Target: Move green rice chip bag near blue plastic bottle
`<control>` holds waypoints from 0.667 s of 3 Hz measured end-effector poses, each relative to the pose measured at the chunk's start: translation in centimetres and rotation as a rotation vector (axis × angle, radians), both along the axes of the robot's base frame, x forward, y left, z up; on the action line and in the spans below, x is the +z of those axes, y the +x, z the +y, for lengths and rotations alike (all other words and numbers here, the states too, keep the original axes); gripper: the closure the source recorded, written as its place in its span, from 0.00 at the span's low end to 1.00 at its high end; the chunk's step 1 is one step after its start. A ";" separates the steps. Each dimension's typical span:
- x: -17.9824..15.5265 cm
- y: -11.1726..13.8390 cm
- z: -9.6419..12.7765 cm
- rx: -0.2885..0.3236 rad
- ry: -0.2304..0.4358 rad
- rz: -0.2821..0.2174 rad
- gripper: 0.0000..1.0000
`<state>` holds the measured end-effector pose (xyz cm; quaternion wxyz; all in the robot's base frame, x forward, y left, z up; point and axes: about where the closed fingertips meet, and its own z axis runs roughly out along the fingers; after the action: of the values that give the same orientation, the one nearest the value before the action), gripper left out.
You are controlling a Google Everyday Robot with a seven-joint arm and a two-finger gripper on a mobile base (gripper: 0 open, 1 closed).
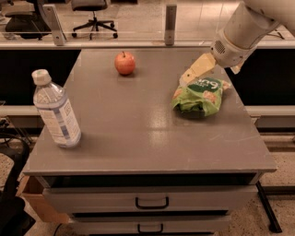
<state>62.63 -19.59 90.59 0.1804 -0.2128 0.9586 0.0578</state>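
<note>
The green rice chip bag (pixel 199 96) lies on the right side of the grey table (pixel 138 133), its dark green logo facing up. My gripper (pixel 209 74) hangs over the bag's far end, open, with one cream finger (pixel 196 70) slanting down to the bag's far left corner and the other partly hidden behind the wrist. It holds nothing. The blue plastic bottle (pixel 55 109) stands upright near the table's front left edge, far from the bag.
A red apple (pixel 125 62) sits at the back middle of the table. Drawers with handles (pixel 151 202) are below the tabletop. A cardboard box (pixel 39 200) sits on the floor at the left. Office chairs (pixel 92 14) stand behind a rail.
</note>
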 end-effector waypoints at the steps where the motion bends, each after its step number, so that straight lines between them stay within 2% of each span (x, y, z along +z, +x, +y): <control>1: -0.6 0.3 0.2 -0.097 0.003 0.048 0.00; 2: -2.3 1.4 0.9 -0.306 -0.041 0.162 0.00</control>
<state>64.02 -18.68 88.28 0.1051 -0.0629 0.9921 0.0271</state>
